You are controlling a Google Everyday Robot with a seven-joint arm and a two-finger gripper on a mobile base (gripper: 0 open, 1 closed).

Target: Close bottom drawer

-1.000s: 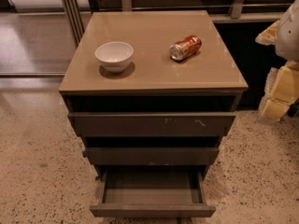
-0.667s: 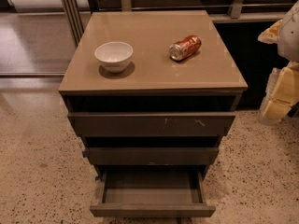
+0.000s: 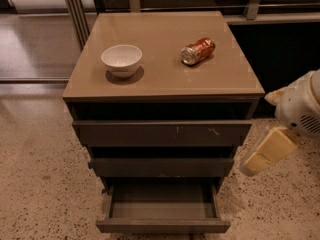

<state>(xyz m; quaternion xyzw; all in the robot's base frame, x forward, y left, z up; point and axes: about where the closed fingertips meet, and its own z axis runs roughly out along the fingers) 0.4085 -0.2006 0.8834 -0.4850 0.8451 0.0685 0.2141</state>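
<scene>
- Speckled floor (image 3: 40, 174) surrounds a small brown cabinet (image 3: 165, 81). On its top sit a white bowl (image 3: 121, 60) and a red can (image 3: 198, 51) lying on its side, both set back from the front edge and out of the way of the work.
- Lowest of three, the bottom drawer (image 3: 162, 225) stands pulled well out, its shallow grey box showing. The top drawer (image 3: 161, 133) and middle drawer (image 3: 161, 167) sit only slightly forward.
- Off to the cabinet's right, the gripper (image 3: 265, 154) hangs above middle-drawer height, touching nothing. It is spread open.
- It likely needs to come round in front of the plain drawer face to push it in.
</scene>
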